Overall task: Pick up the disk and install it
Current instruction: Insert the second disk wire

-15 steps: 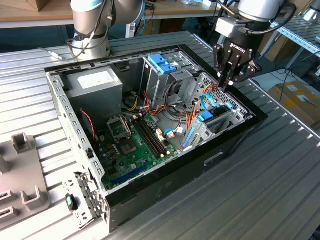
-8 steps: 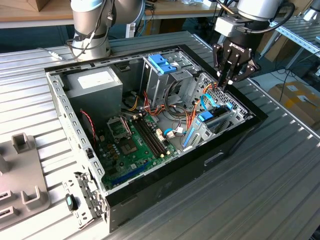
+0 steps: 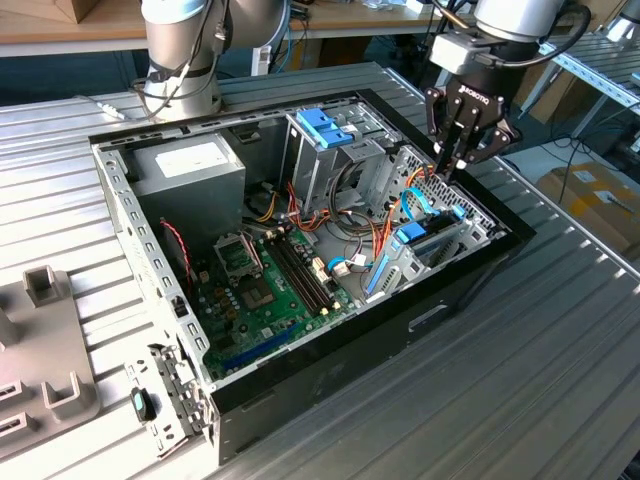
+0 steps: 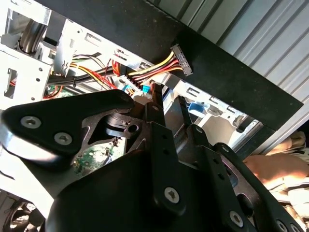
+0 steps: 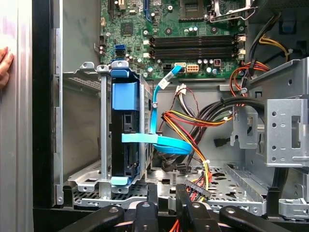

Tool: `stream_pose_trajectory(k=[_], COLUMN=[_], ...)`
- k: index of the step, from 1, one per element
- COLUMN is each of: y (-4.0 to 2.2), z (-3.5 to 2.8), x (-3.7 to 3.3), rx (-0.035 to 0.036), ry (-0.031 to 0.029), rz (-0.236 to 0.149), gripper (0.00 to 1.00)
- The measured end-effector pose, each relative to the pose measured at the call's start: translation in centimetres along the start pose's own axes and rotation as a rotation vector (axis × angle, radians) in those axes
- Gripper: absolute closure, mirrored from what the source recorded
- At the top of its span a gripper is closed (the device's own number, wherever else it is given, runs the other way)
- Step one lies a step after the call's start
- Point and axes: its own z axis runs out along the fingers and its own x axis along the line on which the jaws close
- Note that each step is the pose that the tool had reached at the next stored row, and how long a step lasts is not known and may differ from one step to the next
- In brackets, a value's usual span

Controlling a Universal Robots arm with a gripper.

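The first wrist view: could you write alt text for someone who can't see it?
Looking into an open computer case, the disk in its light blue carrier stands on edge in a metal cage beside the case's black wall. A blue cable loops from it toward the green motherboard, beside red, yellow and black wires. The black gripper sits at the frame edge.

Disk (image 5: pixel 126 140) edge-on in its bay — label side hidden (claw (image 5: pixel 166 193) base cut off)
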Motion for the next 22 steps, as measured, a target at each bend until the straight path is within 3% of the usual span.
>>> stream_pose_trajectory(k=[3,15,22], y=[-0.15,-0.25,-0.87], z=[0.0,0.0,-0.01], x=[0.01,0.01,0.02], rx=[0.0022,0.0036,0.0112], ry=[0.0001,0.0003,0.0009], rz=[-0.018,-0.03,-0.093], gripper=[0.71,0.71,0.71])
